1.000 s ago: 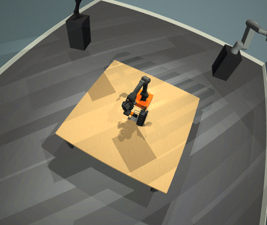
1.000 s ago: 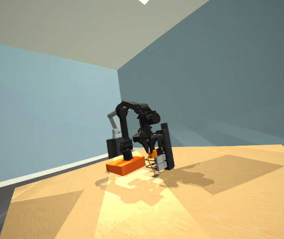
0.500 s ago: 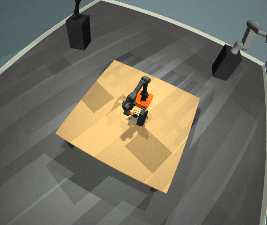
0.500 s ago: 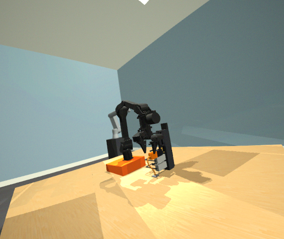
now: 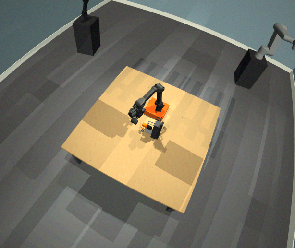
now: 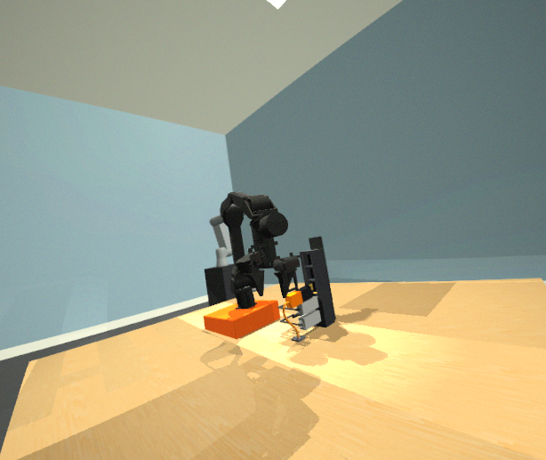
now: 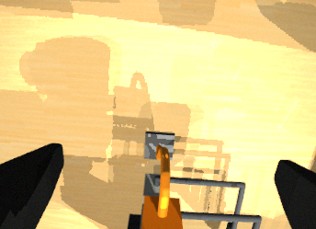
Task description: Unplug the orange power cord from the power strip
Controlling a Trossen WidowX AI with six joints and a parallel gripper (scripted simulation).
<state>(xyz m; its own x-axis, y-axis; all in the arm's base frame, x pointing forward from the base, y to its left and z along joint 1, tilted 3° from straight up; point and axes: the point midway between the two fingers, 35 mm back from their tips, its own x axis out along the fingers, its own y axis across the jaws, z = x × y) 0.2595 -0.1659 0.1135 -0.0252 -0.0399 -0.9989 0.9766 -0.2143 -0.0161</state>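
The orange plug [image 5: 144, 124] [image 6: 293, 298] [image 7: 162, 216] sits beside the upright dark power strip [image 5: 156, 130] [image 6: 325, 296], by a black piece. Whether its prongs are clear of the strip is hidden. The orange cord [image 6: 287, 317] [image 7: 164, 173] curves from the plug's back down to a small grey pad [image 6: 297, 338] [image 7: 151, 154] on the table. My gripper [image 6: 272, 294] [image 7: 172, 163] is wide open with nothing between its fingers. It is off the plug's back, its fingers spread to either side of the cord in the wrist view. In the top view its fingertips are hard to make out.
Light grey blocks [image 6: 310, 319] stand low against the strip. Thin dark wire loops [image 7: 207, 182] stick out beside the plug and cord. The arm's orange base block [image 5: 165, 106] [image 6: 258, 319] is close by on the wooden table [image 5: 114, 162] [image 6: 426, 378].
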